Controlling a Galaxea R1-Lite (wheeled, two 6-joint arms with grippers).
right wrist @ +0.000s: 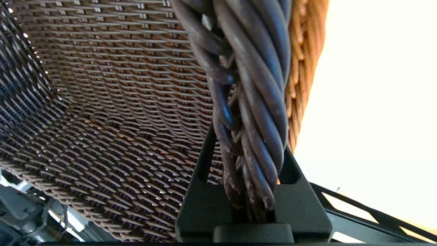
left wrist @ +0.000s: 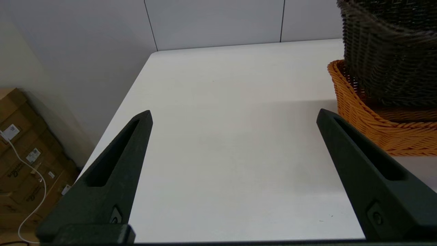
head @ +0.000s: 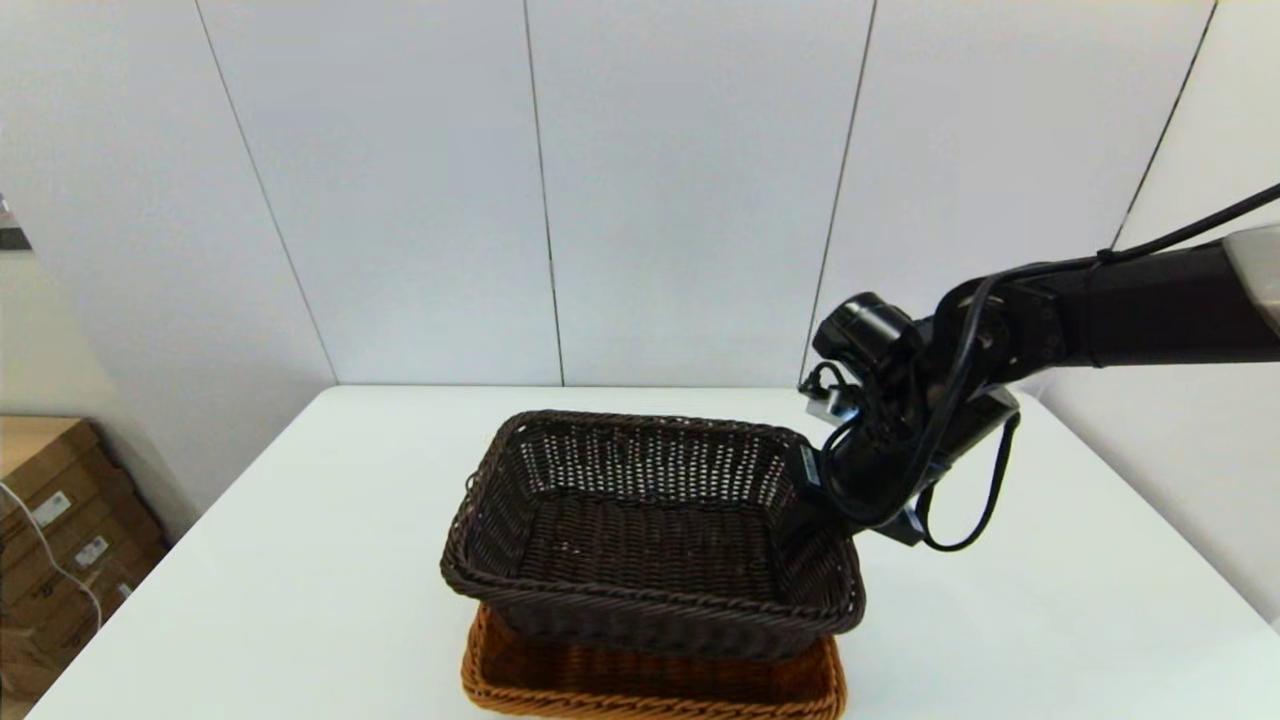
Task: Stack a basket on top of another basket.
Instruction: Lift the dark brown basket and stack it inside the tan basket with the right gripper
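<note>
- Head view: the dark brown basket (head: 650, 535) hangs tilted above the orange-tan basket (head: 650, 685), its near part over the tan one's inside. Whether the two touch cannot be told.
- The orange-tan basket sits on the white bench (head: 300, 560) at the near edge, mostly covered by the dark one; only its front rim and a strip of its inside show.
- The right hand (head: 815, 480) comes in from the right and meets the dark basket's right rim; the arm and its looping black cables hide that corner.
- Cardboard boxes (head: 60, 520) stand on the floor left of the bench. They bear white labels, but the writing is too small to read. A white cable runs over them.
- Grey wall panels rise behind the bench.
- Left wrist view: the left hand (left wrist: 234, 118) hovers low over bare bench, fingers (left wrist: 116, 164) spread wide apart and holding nothing.
- Just beside it stands the orange-tan basket's corner, with the dark basket's woven wall blurred above and inside that corner.
- The labelled boxes show again beside the bench; nothing on them is legible.
- Right wrist view: the right hand's fingers (right wrist: 297, 201) are clamped on the dark basket's braided rim (right wrist: 245, 102).
- The dark open weave fills one side, orange weave shows just behind the rim, and bright bench lies beyond.
</note>
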